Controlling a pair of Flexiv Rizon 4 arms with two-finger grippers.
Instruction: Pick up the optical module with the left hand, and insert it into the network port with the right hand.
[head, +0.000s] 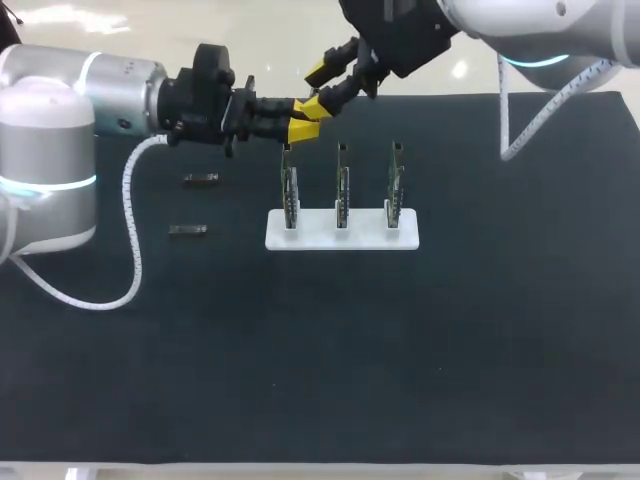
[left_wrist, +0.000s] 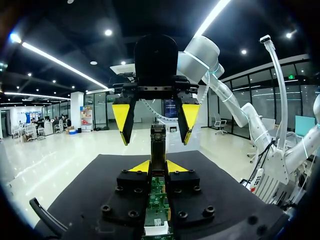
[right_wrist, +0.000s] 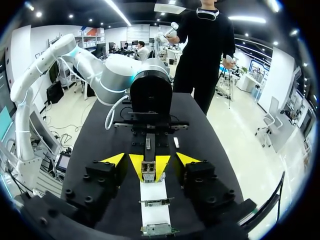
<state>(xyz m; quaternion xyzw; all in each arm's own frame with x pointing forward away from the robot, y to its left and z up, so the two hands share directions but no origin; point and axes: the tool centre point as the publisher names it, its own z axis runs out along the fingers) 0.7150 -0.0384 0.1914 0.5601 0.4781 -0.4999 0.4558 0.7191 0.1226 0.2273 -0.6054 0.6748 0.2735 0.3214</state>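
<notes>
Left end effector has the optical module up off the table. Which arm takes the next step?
Right, probably: the right end effector is open astride the optical module, which the left end effector clamps. Closing it would complete the handover.

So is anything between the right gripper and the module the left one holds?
Nothing visible. The left gripper is shut on the module, whose free end points into the gap between the open fingers of the right gripper. Only air lies between them.

Arms (head: 110, 85) silver w/ cyan rings (head: 45, 183), white cables (head: 131, 200); hands (head: 303, 118) blk, yellow tips (head: 301, 131).
</notes>
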